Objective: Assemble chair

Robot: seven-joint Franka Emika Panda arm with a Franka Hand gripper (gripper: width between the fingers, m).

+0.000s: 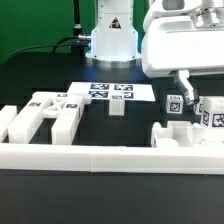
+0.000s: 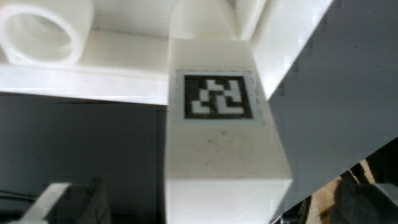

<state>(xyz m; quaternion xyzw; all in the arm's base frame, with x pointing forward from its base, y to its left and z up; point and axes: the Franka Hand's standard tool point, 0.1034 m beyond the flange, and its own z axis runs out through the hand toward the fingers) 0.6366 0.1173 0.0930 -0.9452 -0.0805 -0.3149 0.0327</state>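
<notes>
My gripper (image 1: pixel 186 92) hangs low at the exterior view's right, over a group of white chair parts. Its fingers stand on either side of a white tagged bar (image 1: pixel 173 104), and they are nearly wide open. In the wrist view the bar (image 2: pixel 222 150) fills the space between the jaws of the gripper (image 2: pixel 222 208), with its tag (image 2: pixel 221 96) facing the camera. Beyond it is a white part with a round hole (image 2: pixel 45 40). Another tagged block (image 1: pixel 212 118) and a low white piece (image 1: pixel 180 136) lie beside the bar. More tagged chair parts (image 1: pixel 48 110) lie at the left.
The marker board (image 1: pixel 110 90) lies flat at mid table, with a small white block (image 1: pixel 117 108) just in front of it. The long white border rail (image 1: pixel 100 157) runs along the front. The robot base (image 1: pixel 112 40) stands at the back.
</notes>
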